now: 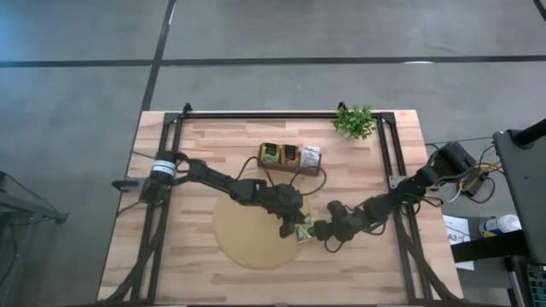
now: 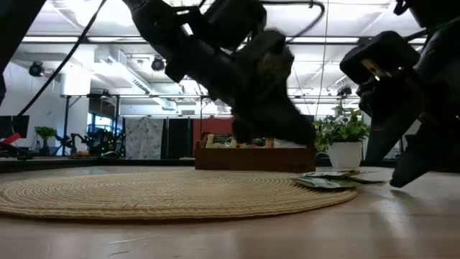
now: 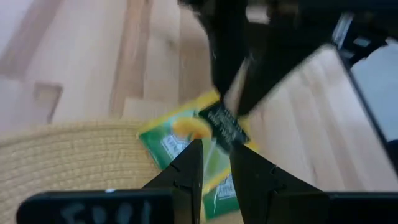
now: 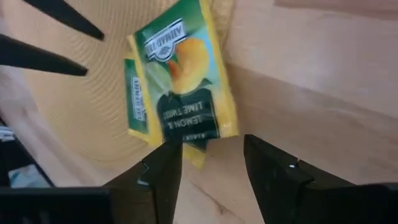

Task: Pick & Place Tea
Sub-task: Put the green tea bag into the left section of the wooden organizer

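Observation:
Two green-and-yellow tea sachets [image 1: 304, 227] lie flat, one partly on the other, half on the right edge of the round tan mat [image 1: 247, 230] and half on the table. They also show in the low view [image 2: 327, 180]. My right gripper [image 4: 208, 152] is open just to their right. Its fingertips stand on either side of the top sachet's [image 4: 183, 74] dark end, and I see no touch. My left gripper [image 3: 216, 158] hovers over the sachets [image 3: 180, 134] from the mat side, empty, with a narrow gap between its fingers.
A dark brown tray [image 1: 290, 158] holding more sachets stands behind the mat. A small green plant [image 1: 354, 121] stands at the far right. A black frame runs along the table's far, left and right sides. The two grippers are close together at the mat's right edge.

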